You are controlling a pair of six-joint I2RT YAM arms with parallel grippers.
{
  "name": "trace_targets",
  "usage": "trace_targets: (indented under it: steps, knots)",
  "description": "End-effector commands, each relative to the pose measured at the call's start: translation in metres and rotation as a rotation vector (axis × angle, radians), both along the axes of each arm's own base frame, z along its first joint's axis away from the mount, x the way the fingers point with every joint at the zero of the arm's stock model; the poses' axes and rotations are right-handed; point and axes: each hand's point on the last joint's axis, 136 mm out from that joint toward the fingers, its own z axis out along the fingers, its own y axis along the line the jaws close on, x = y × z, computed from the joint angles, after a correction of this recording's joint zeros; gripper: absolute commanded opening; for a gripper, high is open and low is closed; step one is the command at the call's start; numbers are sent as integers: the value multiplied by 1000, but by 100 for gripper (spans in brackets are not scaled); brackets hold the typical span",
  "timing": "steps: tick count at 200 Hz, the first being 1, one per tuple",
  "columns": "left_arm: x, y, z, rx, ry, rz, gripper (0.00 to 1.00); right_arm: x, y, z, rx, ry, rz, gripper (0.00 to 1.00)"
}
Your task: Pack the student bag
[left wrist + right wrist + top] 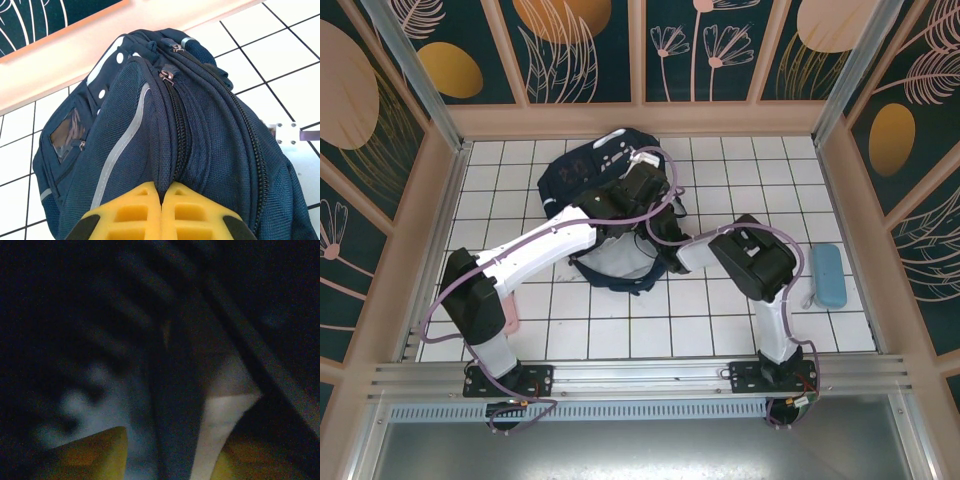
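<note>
The student bag [595, 175] lies on the worktop [570, 335]. Your left pincer [161, 210] is clamped tight on a fold by the bag's zip. Your right pincer [170, 460], fingers apart, sits in the dark inside the bag; you cannot tell whether it grips anything. To the right of the bag a pale blue case [827, 276] lies unpacked, so packing looks unfinished.

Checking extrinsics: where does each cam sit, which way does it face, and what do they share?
Top external: above and behind the bases, looking down on the tiled table; the left arm and right arm both reach to the student bag.
Left wrist: on the left arm, looking along the shut left claw onto the bag's zippered side.
Right wrist: pressed in among dark fabric, blurred; the right claw has its fingers apart at the bottom edge.
Shared: top and left wrist both show the bag and white tiles.
</note>
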Motion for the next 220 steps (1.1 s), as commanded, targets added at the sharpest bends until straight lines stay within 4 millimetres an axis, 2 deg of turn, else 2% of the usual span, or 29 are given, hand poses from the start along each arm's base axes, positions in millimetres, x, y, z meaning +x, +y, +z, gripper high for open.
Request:
trace_targets:
  steps: [1, 15, 50, 88, 93, 121, 139, 143, 148, 168, 183, 200, 220]
  knots:
    - [8, -7, 80, -176, -185, 33, 0, -12, -11, 6, 70, 46, 49, 58]
    - [10, -9, 81, -179, -188, 31, 0, -26, -21, 9, 85, 56, 90, 62]
    - [15, -13, 80, -194, -190, 27, 0, -73, -42, 11, 66, 100, 196, 64]
    - [16, -20, 78, -227, -180, 13, 0, -116, -70, -8, -8, 188, 226, 62]
    - [20, -25, 64, -212, -158, 7, 0, -121, -75, -11, -26, 200, 229, 62]
    - [21, -41, 47, -219, -105, -40, 0, -143, -100, -13, -101, 204, 270, 61]
    - [20, -55, 32, -239, -48, -83, 1, -150, -126, -15, -143, 209, 278, 61]
    - [20, -59, 28, -244, -34, -94, 3, -155, -128, -16, -166, 214, 285, 60]
    - [20, -63, 23, -253, -17, -104, 4, -150, -144, -19, -194, 226, 246, 60]
    - [24, -76, 6, -293, 50, -131, 11, -148, -180, -20, -309, 227, 152, 61]
    - [26, -82, -5, -335, 108, -150, 27, -150, -199, -18, -367, 227, 109, 62]
    - [26, -80, -11, -413, 166, -163, 51, -148, -207, -8, -416, 201, 96, 62]
    - [22, -64, -8, -497, 192, -158, 64, -149, -201, 8, -438, 153, 140, 66]
